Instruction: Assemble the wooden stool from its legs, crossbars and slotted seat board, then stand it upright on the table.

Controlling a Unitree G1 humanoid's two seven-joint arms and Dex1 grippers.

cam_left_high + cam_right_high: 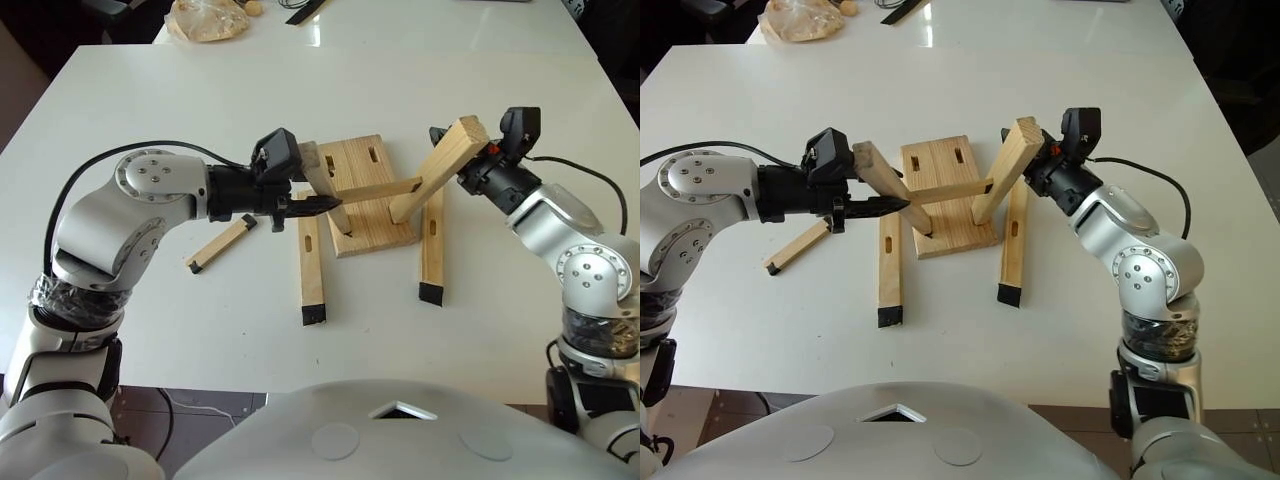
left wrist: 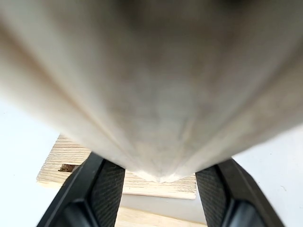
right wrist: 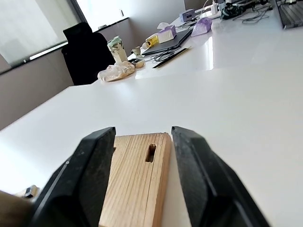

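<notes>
Left gripper (image 1: 318,205): fingers (image 2: 106,189) closed narrow on the left leg (image 1: 322,180), gripping it about mid-length.
Left leg: tilted, top end behind the gripper, foot past the fingertips and down on the board (image 1: 352,170). I cannot tell whether it sits in a slot.
Right gripper (image 1: 472,170): part open beside the upper end of the right leg (image 1: 440,165).
Right leg: slants from the right gripper down to the board.
Crossbar (image 1: 380,188): spans between the two standing legs, level with the left gripper's tips.
Board: flat on the table (image 1: 200,110), under and between both grippers.
Left spare leg (image 1: 311,265): lies flat just below the left gripper, toward the robot.
Right spare leg (image 1: 432,250): lies flat below the right gripper, beside the board.
Short bar (image 1: 218,245): lies flat under the left wrist.
</notes>
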